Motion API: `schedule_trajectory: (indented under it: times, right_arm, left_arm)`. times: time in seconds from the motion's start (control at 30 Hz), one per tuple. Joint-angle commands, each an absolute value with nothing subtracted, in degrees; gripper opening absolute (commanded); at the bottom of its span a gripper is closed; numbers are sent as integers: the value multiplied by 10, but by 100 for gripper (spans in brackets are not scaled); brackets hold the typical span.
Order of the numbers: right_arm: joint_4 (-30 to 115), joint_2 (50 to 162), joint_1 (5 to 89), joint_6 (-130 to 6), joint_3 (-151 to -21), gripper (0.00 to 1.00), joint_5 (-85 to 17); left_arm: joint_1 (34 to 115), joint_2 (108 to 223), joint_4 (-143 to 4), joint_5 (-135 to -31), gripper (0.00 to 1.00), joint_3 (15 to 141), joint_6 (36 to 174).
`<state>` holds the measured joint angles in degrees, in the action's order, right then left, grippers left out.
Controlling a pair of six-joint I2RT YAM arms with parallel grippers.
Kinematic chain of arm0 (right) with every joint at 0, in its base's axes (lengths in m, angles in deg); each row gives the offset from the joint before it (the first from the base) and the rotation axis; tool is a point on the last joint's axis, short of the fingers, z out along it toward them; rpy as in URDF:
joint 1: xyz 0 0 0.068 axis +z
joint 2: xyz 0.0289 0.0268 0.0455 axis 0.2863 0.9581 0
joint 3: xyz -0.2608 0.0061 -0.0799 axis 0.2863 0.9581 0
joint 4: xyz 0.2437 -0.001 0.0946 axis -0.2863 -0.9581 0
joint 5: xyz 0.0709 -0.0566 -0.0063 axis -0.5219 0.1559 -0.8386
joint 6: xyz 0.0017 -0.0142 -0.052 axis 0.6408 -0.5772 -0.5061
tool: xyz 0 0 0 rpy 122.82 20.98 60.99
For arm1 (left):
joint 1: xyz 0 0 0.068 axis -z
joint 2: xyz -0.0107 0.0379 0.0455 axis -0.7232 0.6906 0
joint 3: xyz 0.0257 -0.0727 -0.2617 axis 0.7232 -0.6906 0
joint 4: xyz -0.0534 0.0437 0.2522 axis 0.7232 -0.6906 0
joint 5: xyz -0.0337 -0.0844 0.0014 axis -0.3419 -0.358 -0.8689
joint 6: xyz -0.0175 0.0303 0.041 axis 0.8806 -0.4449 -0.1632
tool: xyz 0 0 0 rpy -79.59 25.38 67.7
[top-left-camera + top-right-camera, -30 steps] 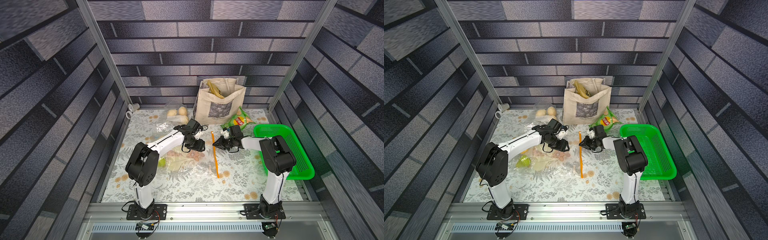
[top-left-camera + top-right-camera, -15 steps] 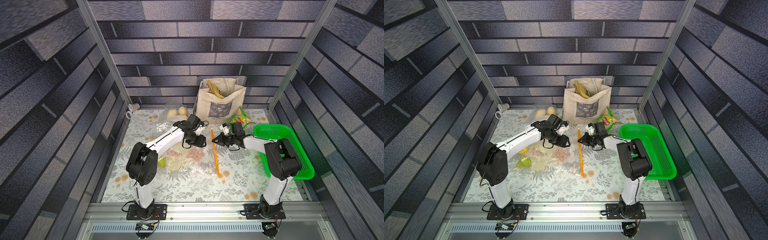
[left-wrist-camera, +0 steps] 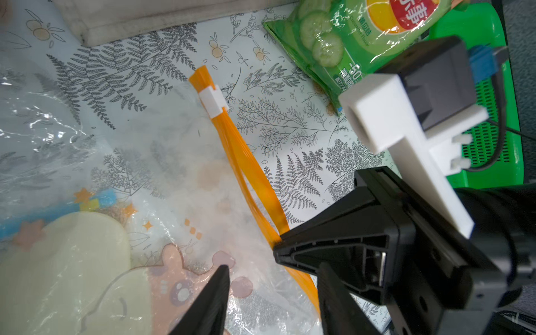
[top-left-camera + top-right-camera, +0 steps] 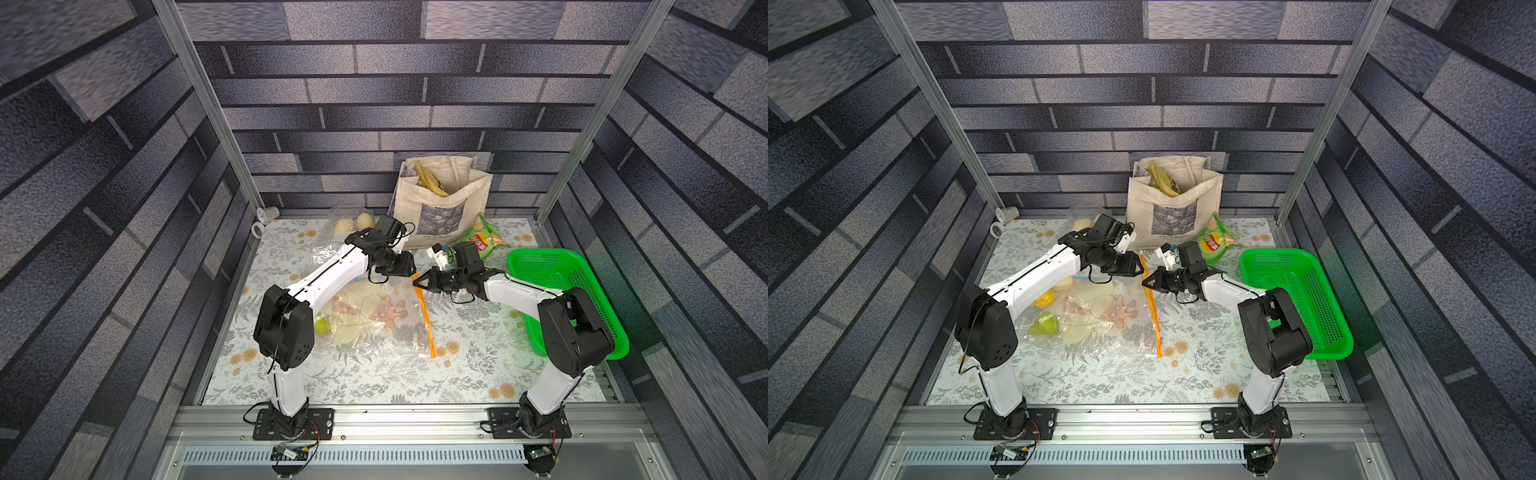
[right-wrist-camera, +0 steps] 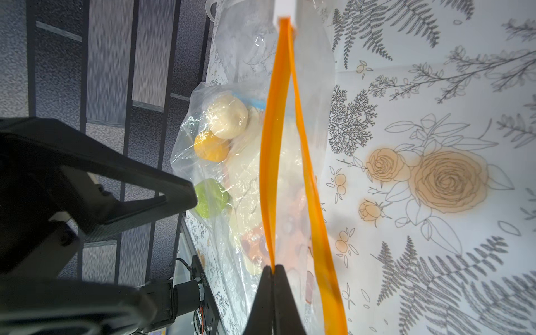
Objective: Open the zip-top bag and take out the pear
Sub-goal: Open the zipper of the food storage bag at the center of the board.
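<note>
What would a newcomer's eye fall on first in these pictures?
The orange zip strip of the clear bag in the middle of the table draws the eye first; the right gripper is shut on one lip of it. Next comes the bright green basket at the table's right edge, then the green pear inside the bag.

The white-and-black left arm (image 4: 328,276) is reaching forward and inward from its base with the elbow bent. Its black left gripper (image 3: 274,293) is angling downward, and its fingers (image 3: 213,298) are standing apart with nothing between them. The matching right arm (image 4: 517,293) is stretching low toward it. Its black right gripper (image 5: 272,272) is lying nearly level, with its fingers pinching together on an orange zip strip (image 5: 272,145). The two grippers are sitting close together.
</note>
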<state>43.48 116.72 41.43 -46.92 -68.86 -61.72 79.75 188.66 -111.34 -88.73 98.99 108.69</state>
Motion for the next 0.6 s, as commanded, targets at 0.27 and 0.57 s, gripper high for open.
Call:
schedule_trajectory:
  times: [0.27, 0.57]
  right_arm:
    - [437, 1130, 426, -477, -686, 1, -613]
    - [444, 1113, 430, -481, -672, 2, -613]
  left_arm:
    - [818, 1902, -1092, -866, 39, 983, 1150]
    - [817, 1924, -1105, -850, 39, 998, 1153]
